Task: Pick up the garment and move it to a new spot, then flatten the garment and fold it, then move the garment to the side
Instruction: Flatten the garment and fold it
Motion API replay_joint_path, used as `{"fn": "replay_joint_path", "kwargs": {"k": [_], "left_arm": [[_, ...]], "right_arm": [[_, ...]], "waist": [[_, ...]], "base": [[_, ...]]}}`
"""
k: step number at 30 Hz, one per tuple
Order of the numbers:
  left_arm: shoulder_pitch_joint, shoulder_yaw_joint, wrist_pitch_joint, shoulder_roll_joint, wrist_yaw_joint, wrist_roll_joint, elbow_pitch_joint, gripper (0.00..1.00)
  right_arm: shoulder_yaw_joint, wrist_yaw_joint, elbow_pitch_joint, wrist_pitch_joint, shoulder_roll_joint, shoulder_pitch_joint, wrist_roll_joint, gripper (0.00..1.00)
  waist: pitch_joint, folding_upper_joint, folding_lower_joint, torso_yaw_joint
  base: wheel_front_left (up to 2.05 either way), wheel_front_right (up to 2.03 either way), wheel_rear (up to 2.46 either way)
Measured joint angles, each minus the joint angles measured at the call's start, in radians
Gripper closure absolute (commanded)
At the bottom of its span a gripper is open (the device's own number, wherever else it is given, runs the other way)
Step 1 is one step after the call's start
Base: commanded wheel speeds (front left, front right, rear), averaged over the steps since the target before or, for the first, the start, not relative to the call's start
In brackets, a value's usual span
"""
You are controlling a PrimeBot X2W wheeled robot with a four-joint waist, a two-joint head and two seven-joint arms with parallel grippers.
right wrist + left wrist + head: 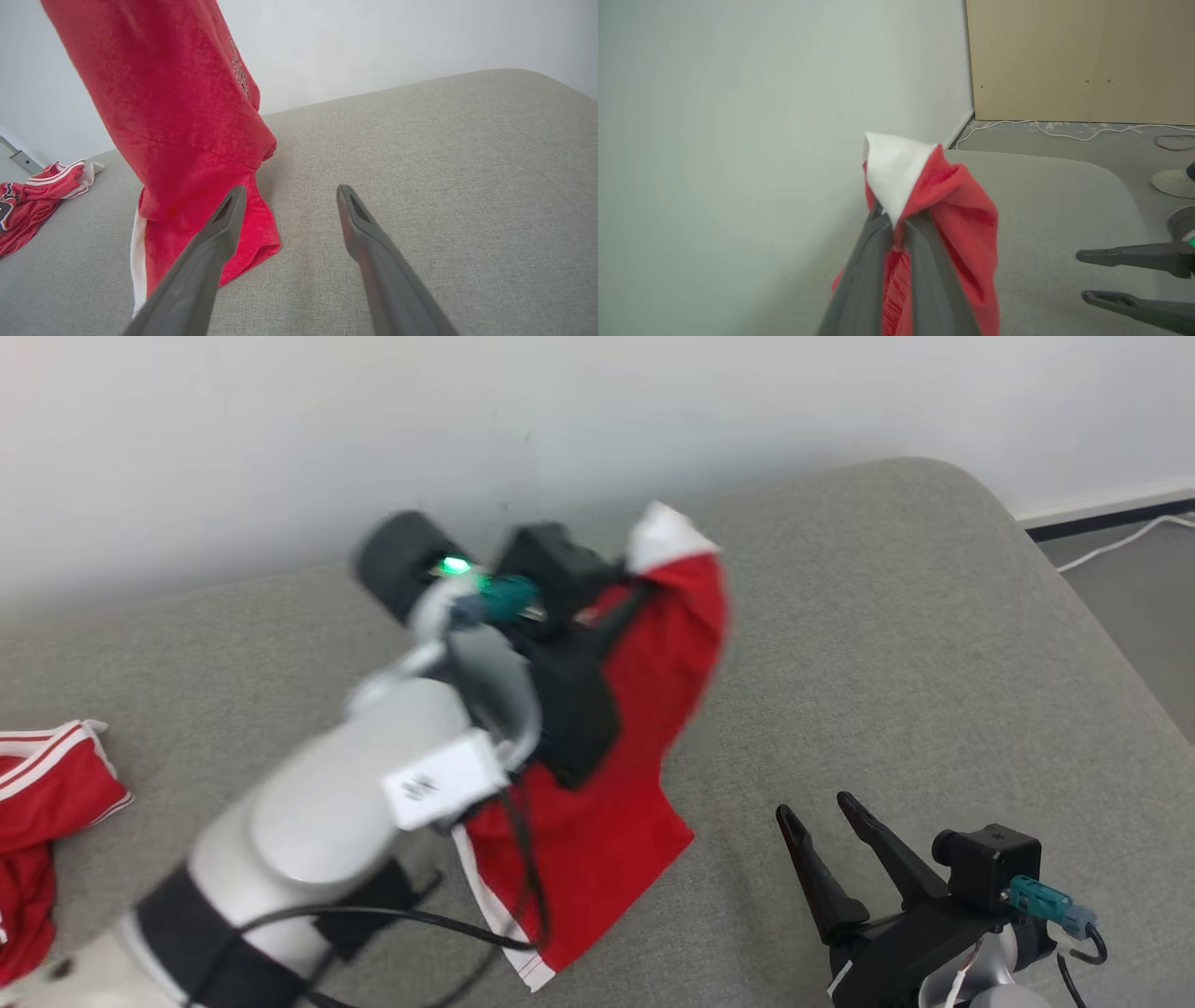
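The garment is red with white trim. It hangs from my raised left gripper, and its lower end rests on the grey cushion. In the left wrist view the left gripper is shut on a bunched red and white corner of the garment. My right gripper stands open just right of the cloth's lower end, low over the cushion. In the right wrist view the right gripper has nothing between its fingers, and the hanging garment is just left of it.
Another red and white garment lies crumpled at the cushion's left edge. A white wall runs behind the cushion. Beyond the cushion's right end are the floor, a white cable, a wooden panel and a person's shoe.
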Motion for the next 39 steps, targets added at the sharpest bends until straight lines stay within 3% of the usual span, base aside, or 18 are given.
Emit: {"fn": "replay_joint_path", "kwargs": {"k": [3, 6, 13, 21, 25, 26, 27, 28, 29, 34, 39], "left_arm": [[0.000, -0.036, 0.009, -0.075, -0.020, 0.000, -0.010, 1.00], [-0.003, -0.038, 0.021, -0.091, -0.020, -0.002, 0.002, 1.00], [0.005, -0.018, 0.059, -0.030, -0.009, -0.021, 0.124, 1.00], [0.119, -0.008, 0.091, 0.073, 0.007, -0.036, 0.212, 1.00], [0.150, -0.025, 0.094, 0.081, 0.006, -0.037, 0.235, 1.00], [0.158, -0.028, 0.094, 0.081, 0.006, -0.037, 0.240, 0.96], [0.167, -0.032, 0.094, 0.082, 0.005, -0.037, 0.247, 0.78], [0.174, -0.035, 0.093, 0.084, 0.005, -0.037, 0.253, 0.83], [0.182, -0.035, 0.092, 0.087, 0.001, -0.037, 0.258, 0.97], [0.212, -0.033, 0.075, 0.093, -0.001, -0.047, 0.283, 1.00], [0.216, 0.007, 0.021, 0.105, 0.034, -0.066, 0.296, 1.00]], "right_arm": [[-0.003, 0.000, 0.001, -0.007, 0.000, 0.000, 0.006, 0.00], [-0.003, 0.000, 0.005, -0.007, 0.001, -0.004, 0.006, 0.00], [-0.025, 0.001, 0.014, -0.024, -0.001, -0.020, 0.007, 0.00], [-0.038, 0.000, 0.018, -0.034, -0.009, -0.019, 0.011, 0.00], [-0.041, 0.000, 0.020, -0.035, -0.018, -0.019, 0.011, 0.00], [-0.041, 0.000, 0.020, -0.035, -0.021, -0.019, 0.011, 0.00], [-0.041, 0.000, 0.020, -0.035, -0.022, -0.020, 0.011, 0.00], [-0.041, 0.000, 0.020, -0.035, -0.022, -0.020, 0.011, 0.00], [-0.040, 0.000, 0.020, -0.035, -0.022, -0.020, 0.011, 0.00], [-0.037, 0.002, 0.026, -0.034, -0.026, -0.020, 0.011, 0.00], [-0.021, 0.009, 0.032, -0.032, -0.025, -0.020, 0.011, 0.00]], "waist": [[0.014, 0.0000, 0.0000, -0.014], [0.030, 0.0000, 0.0000, -0.027], [0.063, 0.0000, 0.0001, -0.043], [0.074, 0.0000, 0.0000, -0.013], [0.074, 0.0000, 0.0001, 0.015], [0.073, 0.0000, 0.0001, 0.022], [0.072, 0.0000, 0.0001, 0.030], [0.071, 0.0001, 0.0000, 0.038], [0.069, 0.0000, 0.0001, 0.046], [0.056, 0.0001, 0.0000, 0.080], [0.027, 0.0000, 0.0000, 0.101]], "base": [[0.00, 0.00, 0.00], [0.00, 0.00, 0.00], [0.00, 0.00, 0.00], [0.00, 0.00, 0.00], [0.00, 0.00, 0.00], [0.00, 0.00, 0.00], [0.00, 0.00, 0.00], [0.00, 0.00, 0.00], [0.00, 0.00, 0.00], [0.00, 0.00, 0.00], [0.00, 0.00, 0.00]]}}
